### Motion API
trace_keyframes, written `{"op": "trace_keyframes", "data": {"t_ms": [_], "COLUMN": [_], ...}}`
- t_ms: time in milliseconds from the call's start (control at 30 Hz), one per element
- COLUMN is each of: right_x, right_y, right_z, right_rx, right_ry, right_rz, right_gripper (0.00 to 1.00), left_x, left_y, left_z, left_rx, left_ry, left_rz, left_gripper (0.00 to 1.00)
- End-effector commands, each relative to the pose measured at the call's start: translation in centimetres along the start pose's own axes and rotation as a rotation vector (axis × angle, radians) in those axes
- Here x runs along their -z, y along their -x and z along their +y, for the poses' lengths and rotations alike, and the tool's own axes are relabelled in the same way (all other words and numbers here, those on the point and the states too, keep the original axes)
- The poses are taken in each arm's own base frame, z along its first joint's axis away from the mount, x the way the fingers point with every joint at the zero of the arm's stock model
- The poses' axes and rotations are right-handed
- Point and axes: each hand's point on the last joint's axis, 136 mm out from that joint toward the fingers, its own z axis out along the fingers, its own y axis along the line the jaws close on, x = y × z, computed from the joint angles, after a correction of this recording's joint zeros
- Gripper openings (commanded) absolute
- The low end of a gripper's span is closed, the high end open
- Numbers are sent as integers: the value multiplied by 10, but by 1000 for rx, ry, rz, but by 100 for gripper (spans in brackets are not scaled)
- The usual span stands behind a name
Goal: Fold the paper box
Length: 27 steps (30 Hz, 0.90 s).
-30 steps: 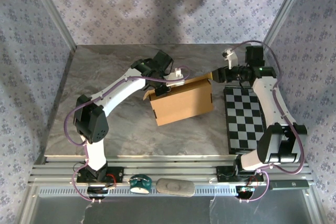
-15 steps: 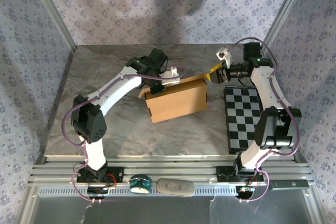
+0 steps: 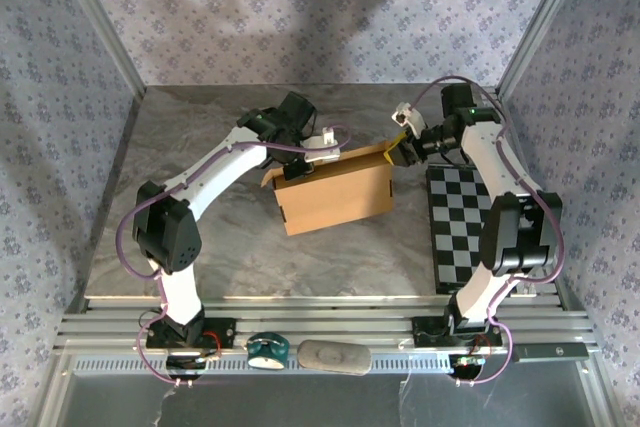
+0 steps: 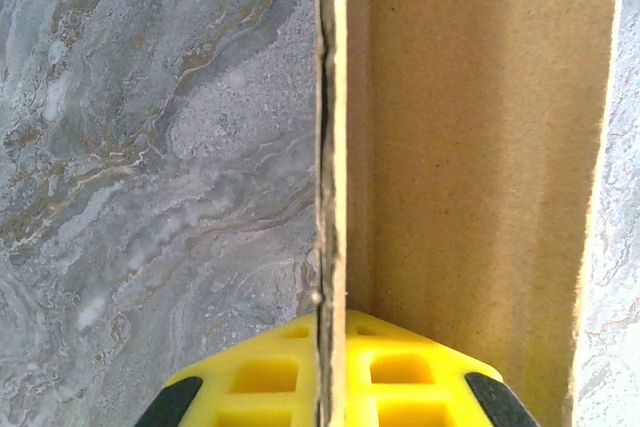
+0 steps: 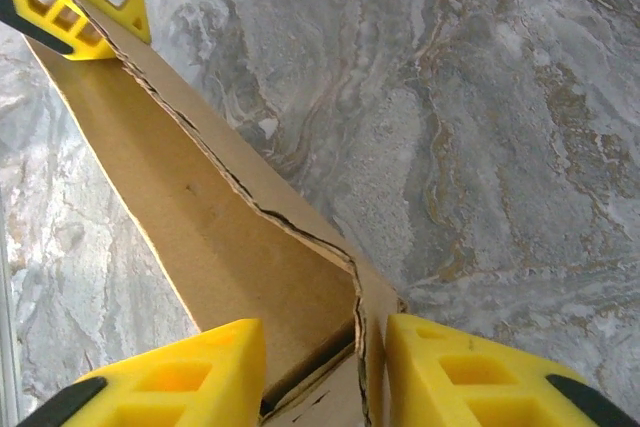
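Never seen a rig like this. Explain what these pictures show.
Two white robot arms are bolted at the near edge of a marble-patterned table. The wide picture comes from a fixed camera above and behind them. The two close-ups come from a camera on each wrist, looking past that arm's yellow fingers. On the table stand a tan paper box and, beside it, a checkered board. The left end effector is shut on one box wall, pinching it. The right end effector straddles a box corner, jaws apart.
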Motion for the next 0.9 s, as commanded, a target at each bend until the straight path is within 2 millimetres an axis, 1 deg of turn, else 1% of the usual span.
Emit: {"op": "trace_keyframes", "data": {"t_ms": [0,100,200,333,533,833,867], "right_x": [5,6,3,-2,-7,-8,-8], "right_y": [3,7,9,12,18,17,16], "right_z": [-9,-10,-9,-8,-10,-4,-3], "right_rx": [29,36,33,40,53,37,32], "right_ry": [-59,-60,-52,-51,-55,-51,-50], "right_rz": [30,20,18,21,33,44,47], "right_gripper": [35,35,29,27,19,0,0], "left_x": [14,15,15,15,15,15,15], "left_y": [8,9,10,11,10,10,10], "left_z": [-1,-1,-1,-1,-1,1,1], "left_rx": [-19,-15,-13,-13,-12,-5,-4], "left_ry": [-4,-4,-4,-2,1,9,10], "left_rz": [-52,-54,-56,-58,-57,-57,-56], "left_gripper": [0,0,0,0,0,0,0]}}
